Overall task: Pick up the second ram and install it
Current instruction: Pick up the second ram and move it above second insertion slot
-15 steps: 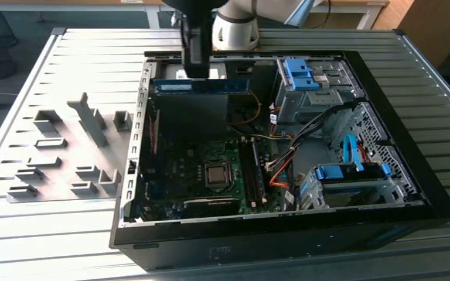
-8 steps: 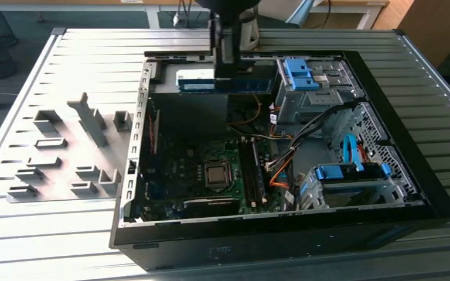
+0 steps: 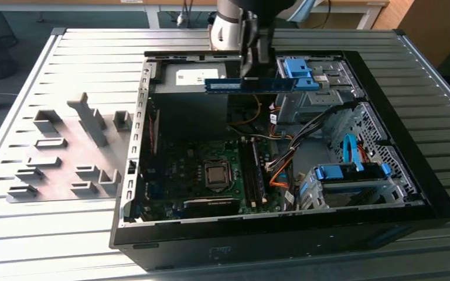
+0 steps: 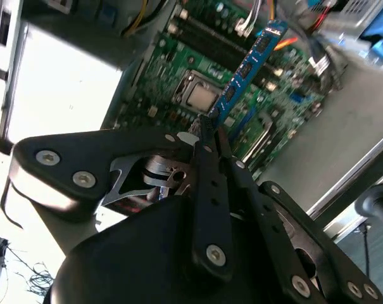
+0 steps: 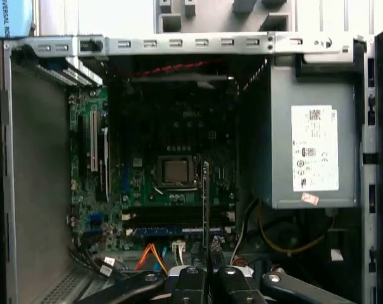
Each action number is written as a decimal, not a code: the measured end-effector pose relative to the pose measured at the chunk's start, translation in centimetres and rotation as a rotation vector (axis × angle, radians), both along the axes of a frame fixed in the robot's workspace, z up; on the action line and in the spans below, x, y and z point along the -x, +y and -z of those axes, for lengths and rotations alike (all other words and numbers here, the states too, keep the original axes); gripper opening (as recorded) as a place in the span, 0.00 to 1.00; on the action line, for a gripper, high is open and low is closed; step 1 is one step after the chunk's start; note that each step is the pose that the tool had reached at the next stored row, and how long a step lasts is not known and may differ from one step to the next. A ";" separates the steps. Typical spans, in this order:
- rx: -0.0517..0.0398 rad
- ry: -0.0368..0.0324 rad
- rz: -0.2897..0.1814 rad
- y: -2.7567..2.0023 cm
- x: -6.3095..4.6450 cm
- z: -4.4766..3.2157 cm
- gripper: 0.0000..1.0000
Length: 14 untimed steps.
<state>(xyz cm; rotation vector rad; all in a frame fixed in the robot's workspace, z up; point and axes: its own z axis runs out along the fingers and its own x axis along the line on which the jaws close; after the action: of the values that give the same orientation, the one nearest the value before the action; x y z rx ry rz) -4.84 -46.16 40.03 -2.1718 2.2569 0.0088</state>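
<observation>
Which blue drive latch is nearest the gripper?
The upper latch in the exterior view, beside the held ram; the lower latch lies farther off.

Daylight glare on slatted table [image 3: 92, 52]; computer case [image 3: 287, 249] dim inside.

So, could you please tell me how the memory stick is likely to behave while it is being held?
Probably stiff: the memory stick runs straight out to both sides of the shut jaws without sagging. Likely light, since that narrow pinch holds it level. Its thin board and bare chips suggest it is fragile.
</observation>
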 end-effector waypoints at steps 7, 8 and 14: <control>0.0000 0.0000 0.000 -0.01 -2.3 0.03 0.14; 0.0001 0.0001 0.000 0.00 -2.3 0.03 0.14; 0.0001 0.0001 0.000 0.00 -2.4 0.03 0.14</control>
<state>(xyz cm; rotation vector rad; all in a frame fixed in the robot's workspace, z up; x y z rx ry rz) -2.39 -46.16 40.01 -2.1718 2.2570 0.0088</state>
